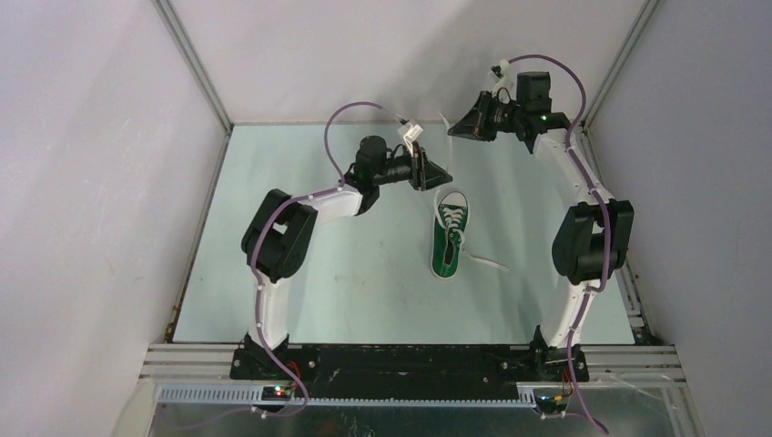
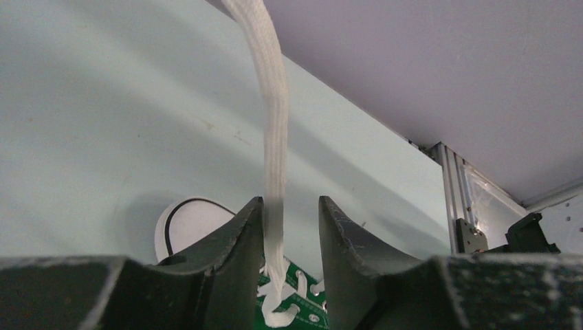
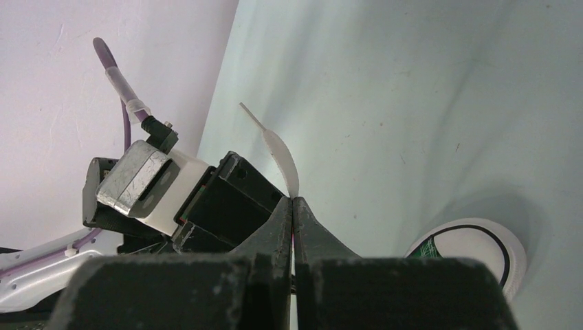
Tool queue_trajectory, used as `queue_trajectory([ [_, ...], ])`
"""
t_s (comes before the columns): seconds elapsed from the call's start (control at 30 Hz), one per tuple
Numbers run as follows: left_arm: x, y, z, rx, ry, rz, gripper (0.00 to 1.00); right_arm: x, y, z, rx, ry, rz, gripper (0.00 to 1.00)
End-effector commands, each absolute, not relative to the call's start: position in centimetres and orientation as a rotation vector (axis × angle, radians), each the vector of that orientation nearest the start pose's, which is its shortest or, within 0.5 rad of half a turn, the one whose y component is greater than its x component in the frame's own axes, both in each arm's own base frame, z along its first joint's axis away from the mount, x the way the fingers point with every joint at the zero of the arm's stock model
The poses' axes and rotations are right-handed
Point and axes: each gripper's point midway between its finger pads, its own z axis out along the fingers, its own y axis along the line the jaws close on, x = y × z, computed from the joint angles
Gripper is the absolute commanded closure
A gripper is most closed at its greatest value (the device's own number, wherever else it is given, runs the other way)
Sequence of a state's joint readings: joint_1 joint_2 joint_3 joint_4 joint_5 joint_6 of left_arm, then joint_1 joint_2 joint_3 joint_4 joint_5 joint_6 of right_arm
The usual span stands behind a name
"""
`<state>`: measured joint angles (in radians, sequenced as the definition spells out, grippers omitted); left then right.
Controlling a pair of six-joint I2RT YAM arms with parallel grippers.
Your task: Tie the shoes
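The green sneaker (image 1: pixel 449 238) lies mid-table, its white toe cap pointing away from the arm bases. My right gripper (image 1: pixel 458 130) is raised beyond the toe and shut on one white lace (image 3: pixel 280 150), whose tip sticks out past the jaws (image 3: pixel 293 203). That lace (image 2: pixel 275 130) runs in a slack curve up from the eyelets (image 2: pixel 302 302) and passes between the open jaws of my left gripper (image 2: pixel 290 210), against its left finger. My left gripper (image 1: pixel 440 175) hovers well above the table, near the toe. The other lace (image 1: pixel 492 263) trails loose on the table right of the shoe.
The pale green table (image 1: pixel 300 291) is closed in by grey walls and aluminium frame posts (image 1: pixel 196 73). A metal rail (image 1: pixel 410 357) runs along the near edge by the arm bases. My left arm's wrist (image 3: pixel 206 199) shows close beside my right gripper.
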<state>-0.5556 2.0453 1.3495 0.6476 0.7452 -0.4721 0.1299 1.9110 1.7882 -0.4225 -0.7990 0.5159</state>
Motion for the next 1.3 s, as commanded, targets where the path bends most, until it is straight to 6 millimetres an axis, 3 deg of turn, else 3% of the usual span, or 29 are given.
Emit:
queue_trajectory([
  [0.0,40.1,-41.8,21.5,0.766,1.561,-1.404,0.62,46.5,20.2,29.7,-0.132,2.085,1.242,1.0],
  [0.3,40.5,-42.2,20.5,0.768,1.596,-1.379,0.62,46.1,19.9,29.8,-0.128,2.084,1.25,1.0],
  [0.43,39.5,-42.7,20.1,0.819,1.6,-1.4,0.77,46.0,19.8,29.9,-0.125,2.08,1.252,1.0],
  [0.57,38.9,-42.6,19.9,0.842,1.608,-1.411,0.78,46.0,19.5,30.2,-0.126,2.072,1.246,1.0],
  [0.7,38.7,-42.6,20.1,0.855,1.61,-1.411,0.97,45.9,19.3,29.6,-0.124,2.084,1.233,1.0],
  [0.8,38.6,-42.5,20.4,0.851,1.61,-1.41,1.0,45.9,19.2,28.8,-0.15,2.095,1.205,1.0],
  [0.87,38.5,-42.4,20.7,0.844,1.613,-1.417,1.0,46.2,18.6,27.9,-0.176,2.106,1.163,0.91],
  [0.97,38.2,-42.1,20.9,0.829,1.626,-1.431,1.0,46.2,16.7,26.1,-0.229,2.142,1.067,0.61],
  [1.07,38.0,-41.5,20.5,0.828,1.661,-1.42,1.0,45.8,13.1,24.0,-0.353,2.175,0.904,0.53],
  [1.1,38.4,-41.0,20.4,0.824,1.669,-1.409,1.0,44.8,11.4,22.8,-0.354,2.236,0.873,0.51],
  [1.13,38.5,-40.7,20.0,0.823,1.685,-1.4,1.0,44.4,10.2,21.8,-0.485,2.239,0.772,0.51],
  [1.17,38.9,-40.3,19.8,0.815,1.693,-1.392,1.0,42.0,9.6,20.2,-0.527,2.34,0.771,0.52],
  [1.2,38.8,-40.0,19.5,0.822,1.708,-1.392,1.0,40.8,8.6,18.8,-0.706,2.344,0.68,0.54],
  [1.27,39.1,-39.3,18.6,0.821,1.751,-1.361,1.0,36.4,6.7,15.5,-0.911,2.452,0.572,0.58],
])
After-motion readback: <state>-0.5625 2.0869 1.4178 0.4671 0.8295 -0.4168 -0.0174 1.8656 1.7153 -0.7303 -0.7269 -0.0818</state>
